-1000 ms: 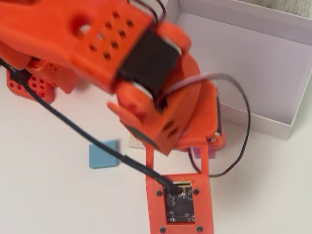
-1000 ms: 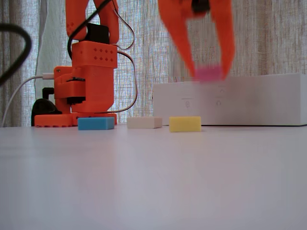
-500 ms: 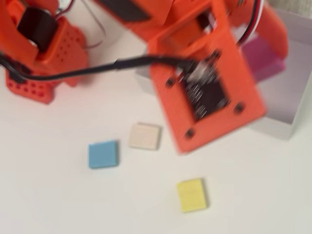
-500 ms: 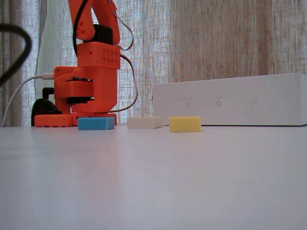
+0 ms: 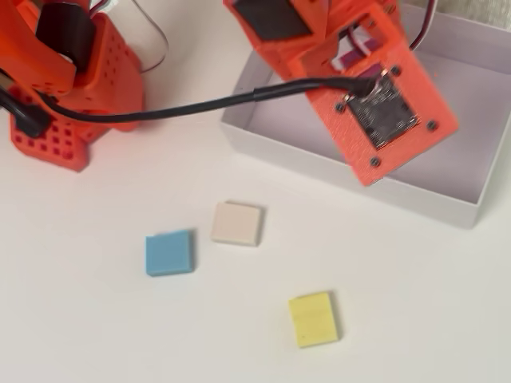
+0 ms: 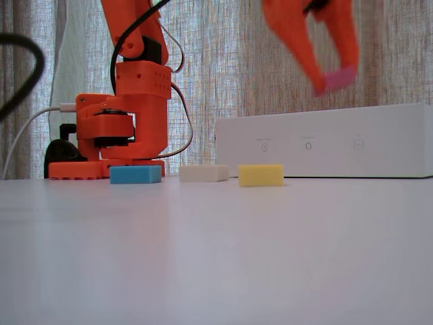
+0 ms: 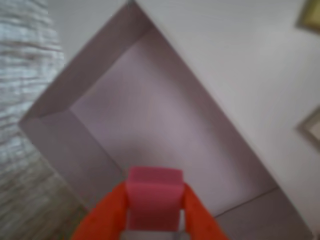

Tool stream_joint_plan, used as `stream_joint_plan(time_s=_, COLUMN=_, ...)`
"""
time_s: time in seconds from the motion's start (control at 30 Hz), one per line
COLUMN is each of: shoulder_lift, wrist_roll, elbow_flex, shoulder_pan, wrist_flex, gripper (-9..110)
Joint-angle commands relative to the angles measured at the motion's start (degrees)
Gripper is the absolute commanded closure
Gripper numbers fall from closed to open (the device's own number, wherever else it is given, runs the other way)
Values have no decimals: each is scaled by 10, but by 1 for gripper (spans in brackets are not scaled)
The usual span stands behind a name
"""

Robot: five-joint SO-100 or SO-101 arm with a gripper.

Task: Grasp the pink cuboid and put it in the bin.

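The pink cuboid [image 7: 154,197], clamped between the orange gripper's [image 6: 333,82] fingers, hangs above the white bin [image 5: 263,148] toward the table's far edge in the fixed view, transport apparently done, release seemingly next.

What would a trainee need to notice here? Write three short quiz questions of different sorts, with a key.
1. True or false: the end effector holds the pink cuboid above the bin.
2. Which block lies nearest the bin's front wall in the overhead view? A) blue block B) cream block C) yellow block
3. How many blocks rest on the table?

Key: 1 true; 2 B; 3 three.
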Motion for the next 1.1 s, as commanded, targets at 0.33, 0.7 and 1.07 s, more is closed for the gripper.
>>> stream_joint_plan(time_s=0.33, shoulder_lift=39, wrist_roll=-7, elbow_flex=63, shoulder_pan=0, wrist_flex=-83, gripper=96)
stream_joint_plan(time_s=0.7, shoulder_lift=131, wrist_roll=-7, elbow_flex=68, shoulder_pan=63, wrist_flex=-270, gripper=73)
stream_joint_plan(time_s=1.07, shoulder_lift=343, wrist_roll=-1, elbow_flex=221, shoulder_pan=206, wrist_flex=-601, gripper=80)
